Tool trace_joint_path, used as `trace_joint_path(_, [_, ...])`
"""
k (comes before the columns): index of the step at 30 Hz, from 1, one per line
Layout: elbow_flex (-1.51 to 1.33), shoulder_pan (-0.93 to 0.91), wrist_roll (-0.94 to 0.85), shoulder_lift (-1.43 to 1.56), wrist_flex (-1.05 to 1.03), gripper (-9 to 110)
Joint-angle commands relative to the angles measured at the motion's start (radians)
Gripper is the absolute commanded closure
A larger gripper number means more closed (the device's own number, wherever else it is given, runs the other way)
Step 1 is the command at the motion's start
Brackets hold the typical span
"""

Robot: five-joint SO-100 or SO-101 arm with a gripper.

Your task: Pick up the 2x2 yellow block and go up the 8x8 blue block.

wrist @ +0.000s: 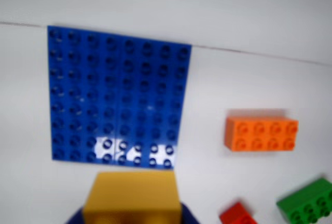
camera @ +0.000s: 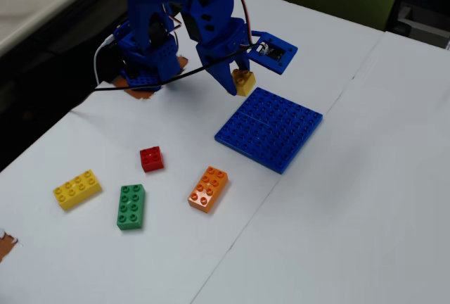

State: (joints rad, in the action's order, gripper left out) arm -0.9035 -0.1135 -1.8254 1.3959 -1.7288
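The large flat square blue studded plastic baseplate (camera: 269,127) lies on the white table (camera: 365,198) and serves as the landmark here. The blue two-finger gripper (camera: 241,81) hangs in the air just off the baseplate's far-left corner in the fixed view, clamped on the small square yellow plastic brick (camera: 244,82), which is lifted clear of the table and does not touch the baseplate. In the wrist view the same yellow brick (wrist: 132,198) fills the lower middle, blurred, with the baseplate (wrist: 116,92) directly beyond it and glare on the nearest row of studs. In the fixed view, a long orange eight-stud brick (camera: 208,188) rests near the baseplate's front-left corner. Further left of the baseplate sit a small red four-stud brick (camera: 151,158), a long green brick (camera: 131,206) and, furthest off, a long yellow eight-stud brick (camera: 76,189). All four lie apart from one another.
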Motion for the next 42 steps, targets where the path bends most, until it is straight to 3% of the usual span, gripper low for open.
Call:
trace_joint_path(1, [0.054, 0.037, 0.032, -0.021, 0.038, 102])
trace_joint_path(13, [0.061, 0.1, 0.14, -0.161, 0.15, 102])
trace_joint_path(42, [0.101, 0.11, 0.264, -0.213, 0.072, 102])
